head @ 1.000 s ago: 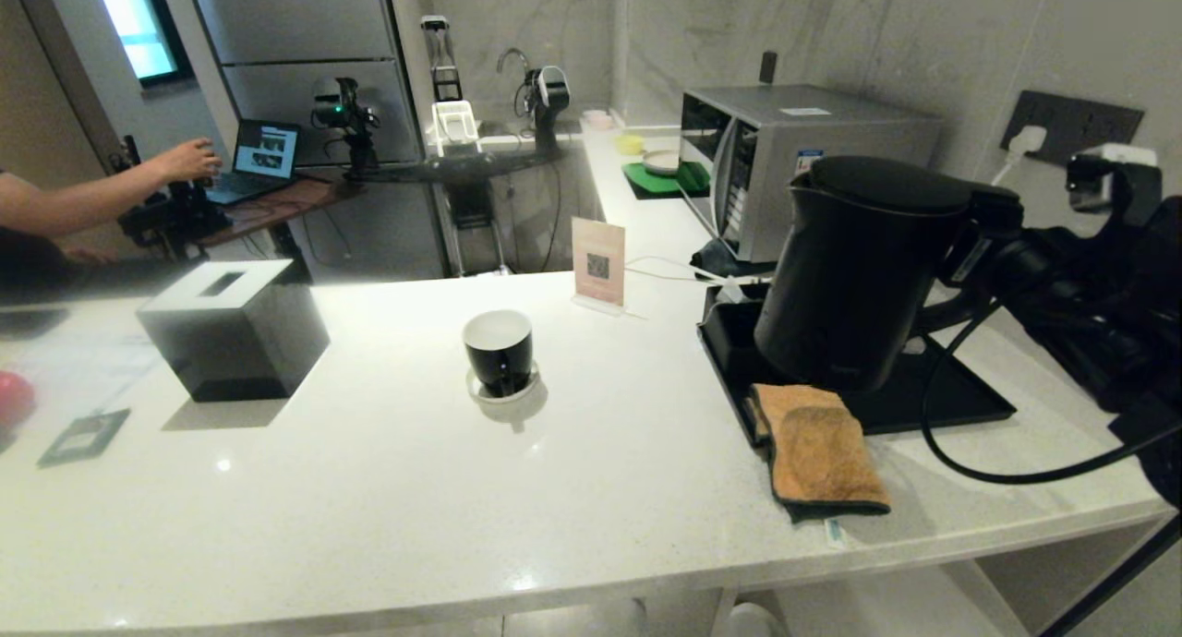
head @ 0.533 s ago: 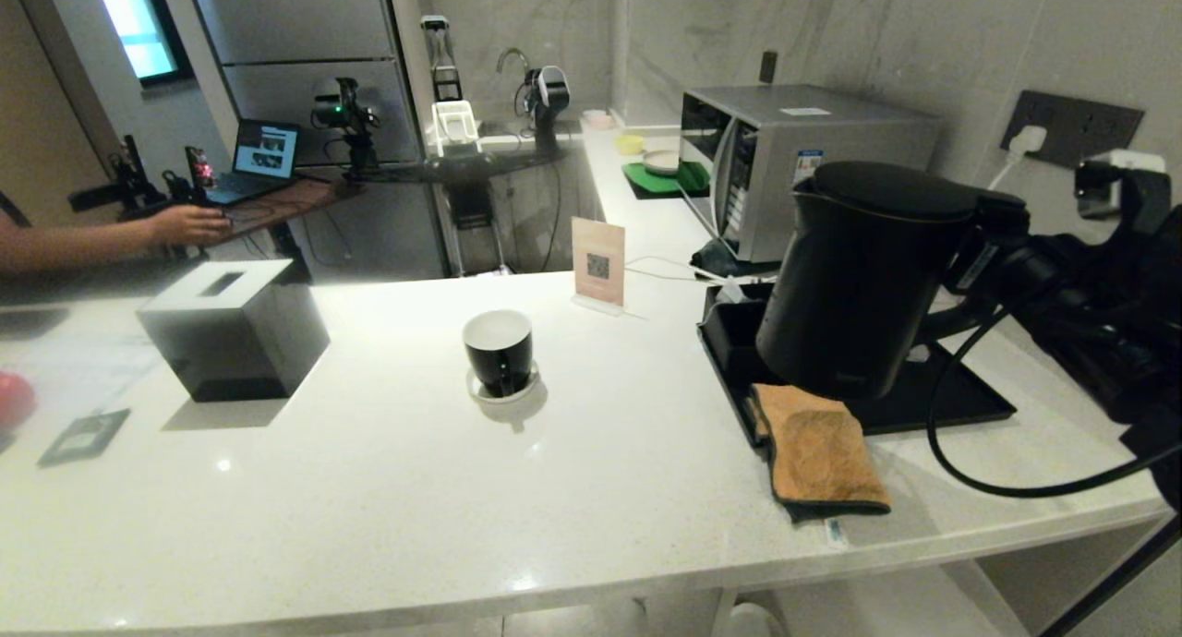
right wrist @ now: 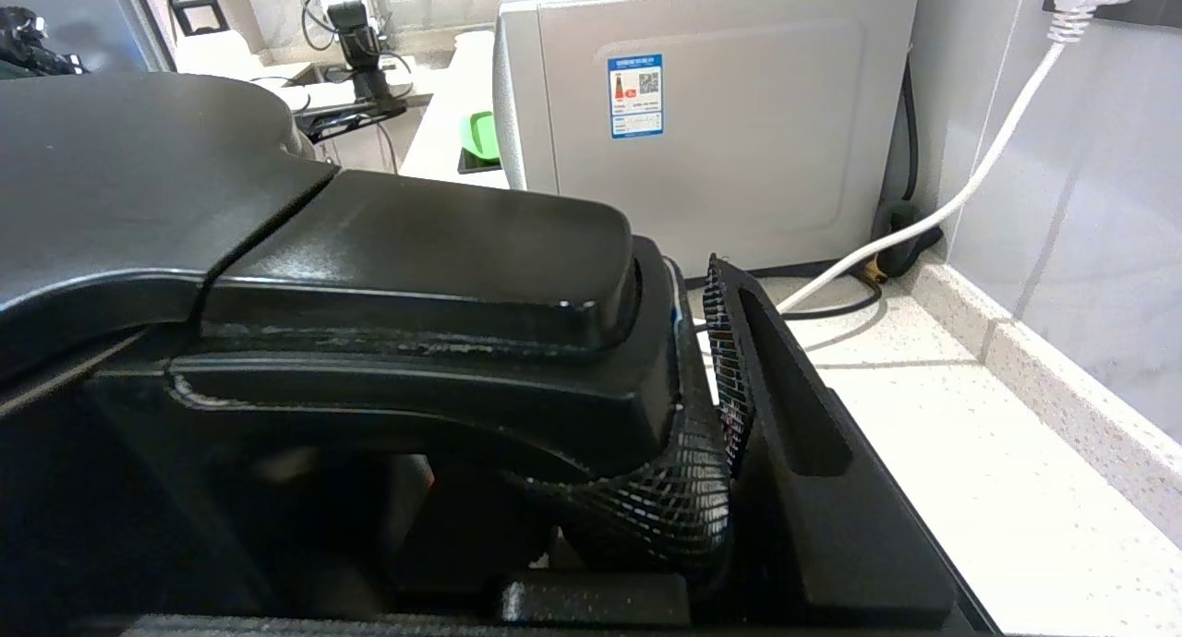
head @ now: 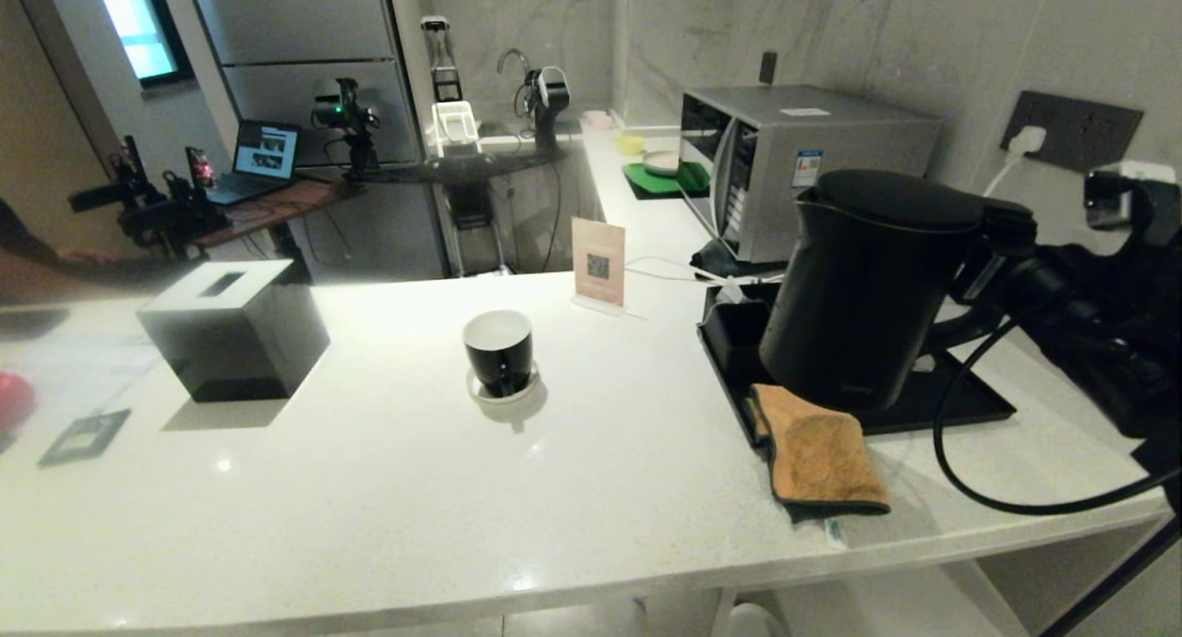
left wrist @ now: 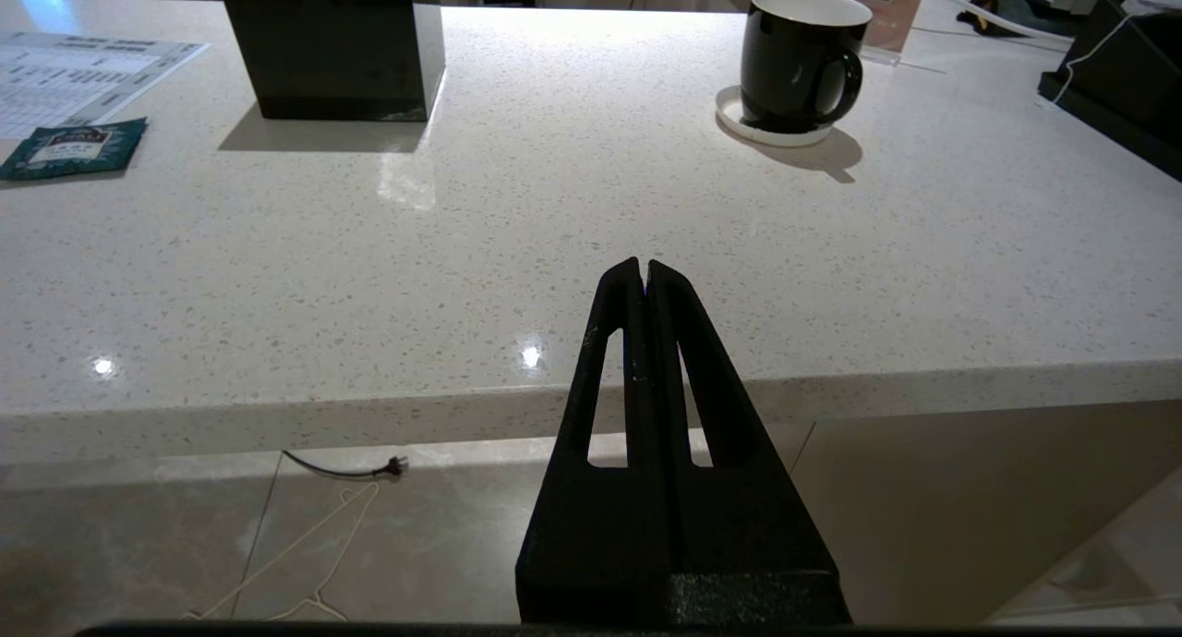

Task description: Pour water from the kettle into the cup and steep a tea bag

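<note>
The tall black kettle [head: 859, 286] hangs slightly tilted, low over the black tray [head: 960, 397] at the right of the counter. My right gripper [head: 993, 268] is shut on its handle [right wrist: 416, 277], and one mesh-padded finger [right wrist: 785, 388] shows beside it. The black cup [head: 499, 349] stands on its white saucer [head: 480, 392] mid-counter, apart from the kettle, and also shows in the left wrist view as cup [left wrist: 799, 60]. A dark green tea bag packet [left wrist: 74, 146] lies at the counter's left. My left gripper [left wrist: 644, 266] is shut and empty, parked low before the counter's front edge.
A black tissue box [head: 231, 328] stands left of the cup. An orange cloth [head: 817, 452] lies over the tray's front corner, and a black cable [head: 997, 489] loops beside it. A sign card [head: 598, 263] and a microwave [head: 794, 157] stand behind. A person's arm [head: 37, 272] is far left.
The kettle, held in my right gripper, has sunk a little and drifted right toward the tray. The person's arm at the back left has drawn back. The left arm has not moved.
</note>
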You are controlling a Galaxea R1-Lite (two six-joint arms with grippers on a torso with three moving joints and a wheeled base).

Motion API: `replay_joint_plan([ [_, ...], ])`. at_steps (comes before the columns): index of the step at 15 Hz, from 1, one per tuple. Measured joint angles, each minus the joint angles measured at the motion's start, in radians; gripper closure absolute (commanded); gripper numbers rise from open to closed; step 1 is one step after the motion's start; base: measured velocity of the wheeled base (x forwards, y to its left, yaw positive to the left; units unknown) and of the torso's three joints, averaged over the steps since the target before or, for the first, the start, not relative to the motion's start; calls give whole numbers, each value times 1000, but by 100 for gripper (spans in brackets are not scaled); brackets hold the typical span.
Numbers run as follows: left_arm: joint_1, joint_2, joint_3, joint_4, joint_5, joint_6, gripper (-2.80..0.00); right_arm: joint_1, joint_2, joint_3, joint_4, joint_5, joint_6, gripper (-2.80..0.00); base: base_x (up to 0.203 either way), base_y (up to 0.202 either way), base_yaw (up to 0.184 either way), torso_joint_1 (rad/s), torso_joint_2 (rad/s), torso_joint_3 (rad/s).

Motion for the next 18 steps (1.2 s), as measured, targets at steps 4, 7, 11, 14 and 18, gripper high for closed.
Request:
replay_joint_plan([
  [4,0,0,0,0,0,0,0,5,-7,7,-1,1,1,0,0,0,0,0,0,0],
  [7,0,0,0,0,0,1,0,6,-17,23,3,0,0,0,0,0,0,0,0,0],
  [11,0,0,0,0,0,1,0,7,-34,44,2,0,0,0,-2,149,-1,-2,3,2],
  [14,0,0,0,0,0,0,0,7,-43,49,-2,1,1,0,0,196,-2,2,1,3],
  [18,0,0,0,0,1,1,0,6,-54,58,-1,0,1,0,0,196,1,3,1,3],
])
